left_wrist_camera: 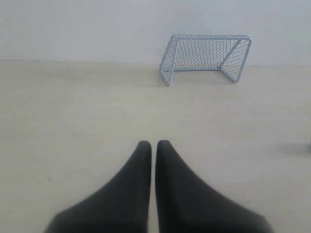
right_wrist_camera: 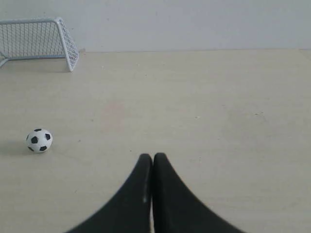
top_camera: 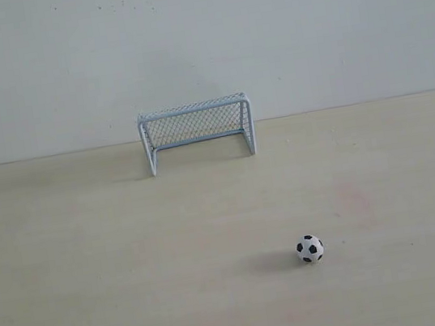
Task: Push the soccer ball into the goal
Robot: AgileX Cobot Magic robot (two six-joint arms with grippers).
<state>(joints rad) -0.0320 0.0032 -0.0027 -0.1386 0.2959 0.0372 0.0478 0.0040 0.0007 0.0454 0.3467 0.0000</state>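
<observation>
The soccer ball (top_camera: 310, 248), small and white with black patches, rests on the pale table in front of and right of the goal (top_camera: 196, 130), well apart from it. The right wrist view shows the ball (right_wrist_camera: 39, 140) off to one side of my right gripper (right_wrist_camera: 152, 156), which is shut and empty. The goal (right_wrist_camera: 39, 41) stands at the wall behind. My left gripper (left_wrist_camera: 153, 143) is shut with nothing in it, and the goal (left_wrist_camera: 206, 57) lies ahead of it. Neither gripper appears in the exterior view.
A plain white wall (top_camera: 200, 43) runs right behind the goal. The pale wooden tabletop (top_camera: 92, 255) spreads on all sides. A faint reddish stain (top_camera: 352, 196) marks the surface beyond the ball.
</observation>
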